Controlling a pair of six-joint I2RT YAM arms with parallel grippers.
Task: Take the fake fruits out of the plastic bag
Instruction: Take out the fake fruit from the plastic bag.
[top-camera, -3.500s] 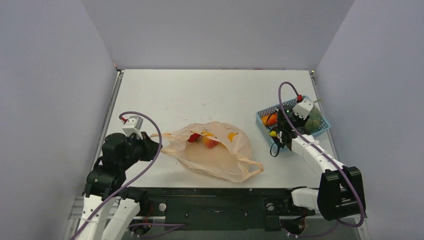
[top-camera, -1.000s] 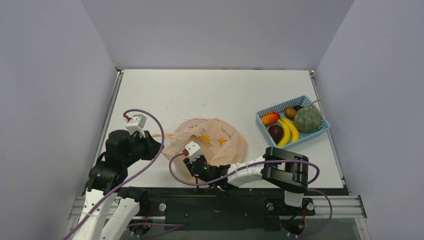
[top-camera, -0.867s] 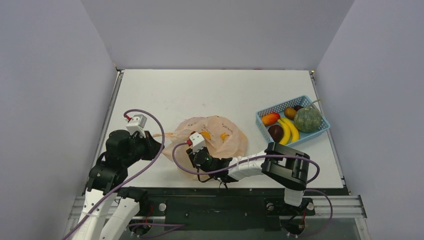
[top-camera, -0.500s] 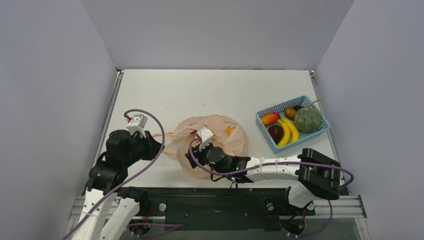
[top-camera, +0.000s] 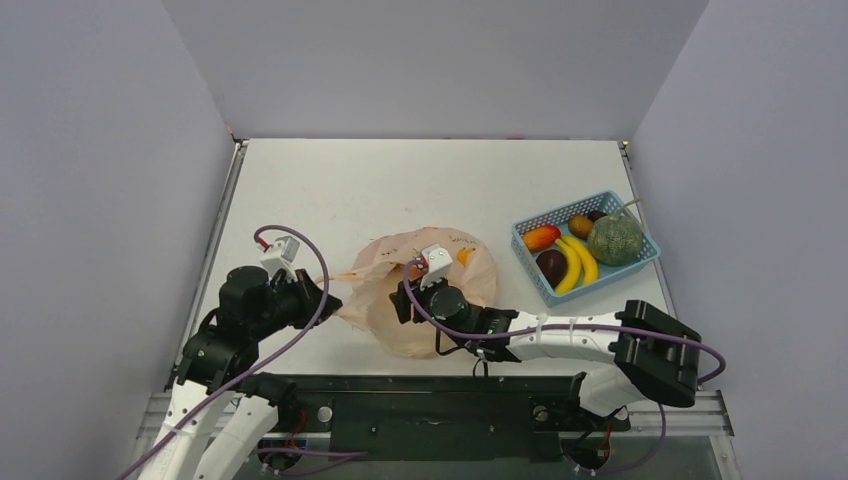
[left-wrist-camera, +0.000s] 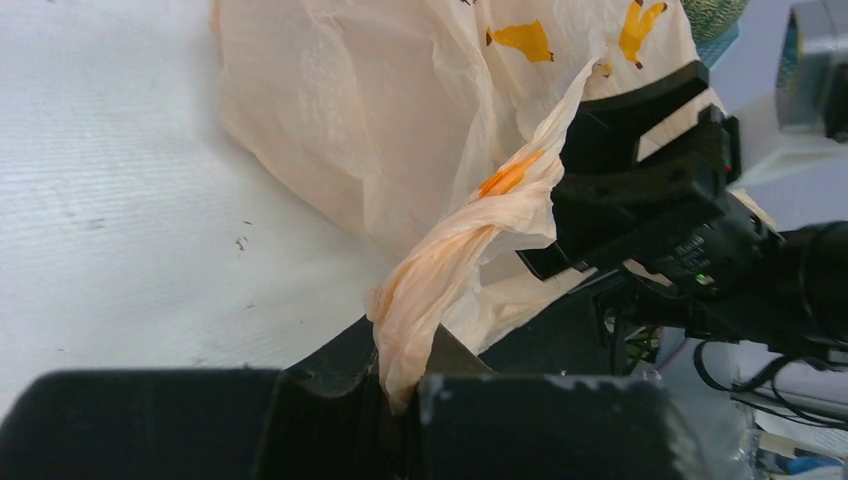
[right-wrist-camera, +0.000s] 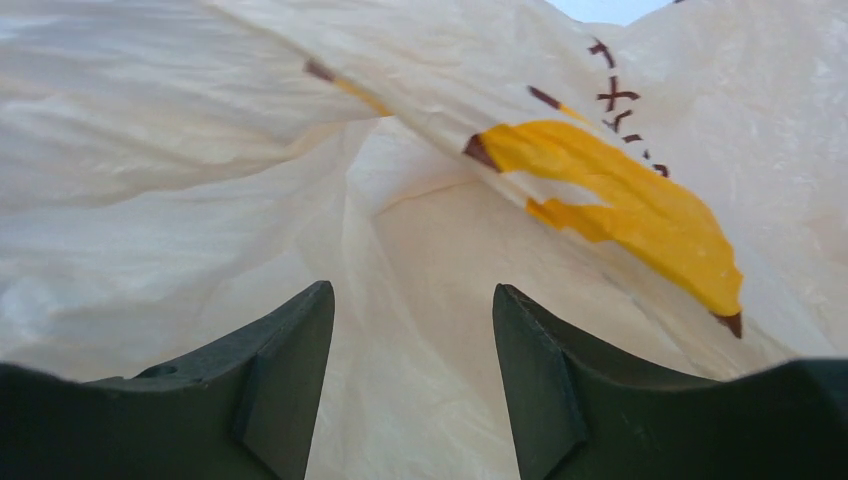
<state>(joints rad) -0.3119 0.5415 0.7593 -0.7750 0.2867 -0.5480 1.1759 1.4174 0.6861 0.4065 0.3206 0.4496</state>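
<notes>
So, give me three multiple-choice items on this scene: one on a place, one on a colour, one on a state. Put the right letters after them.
1. The green melon lies:
A. on the bare tabletop
B. in the blue basket
C. against the back wall

2. The prints on the plastic bag are:
A. blue
B. green
C. yellow-orange

3. The left fingers are:
A. shut on the bag's handle
B. wide open over the basket
C. shut on a banana

Key:
1. B: the top view shows it among the other fruit inside the basket.
2. C: both wrist views show yellow-orange shapes on the film.
3. A: the left wrist view shows the twisted handle pinched between them.
</notes>
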